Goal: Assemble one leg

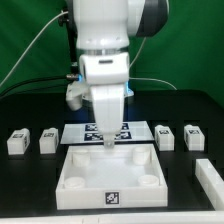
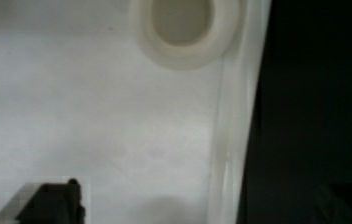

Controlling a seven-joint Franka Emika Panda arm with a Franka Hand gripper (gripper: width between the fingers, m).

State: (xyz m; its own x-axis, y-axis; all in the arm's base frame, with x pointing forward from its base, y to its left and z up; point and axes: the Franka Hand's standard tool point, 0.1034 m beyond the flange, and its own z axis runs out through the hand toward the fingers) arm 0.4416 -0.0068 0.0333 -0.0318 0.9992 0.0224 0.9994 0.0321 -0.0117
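Nearest on the black table (image 1: 30,185) sits a large white square plastic tray (image 1: 85,197). It is low-walled, with round sockets in its corners and a black-and-white marker tag (image 1: 112,197) on its near wall. At the near right of the exterior view a white block (image 1: 208,178) is cut off by the picture's edge; I cannot tell what it is.

About level with the tray's far wall, four small white plastic rectangular posts with marker tags lie in a row on the table. The outer left leg (image 1: 15,141) and inner left leg (image 1: 48,140) are on the exterior view's left. The inner right leg (image 1: 165,136) and outer right leg (image 1: 193,137) are on its right. All four lie apart from the tray and off to either side of the arm.

Between the two pairs the white robot arm (image 1: 105,50) hangs straight down, its jaws over the far part of the tray. The wrist view shows the jaws standing apart: dark fingertips (image 2: 52,203) sit at either side, with the tray's white floor between them. A round socket (image 2: 178,25) shows close to the tray's edge, with black table beside it. I cannot tell which corner it is.

Behind the jaws the thin flat white marker board (image 1: 140,130) lies on the table, close against the tray's far wall. Farther back a grey cable (image 1: 30,55) curves before a green backdrop (image 1: 195,60).
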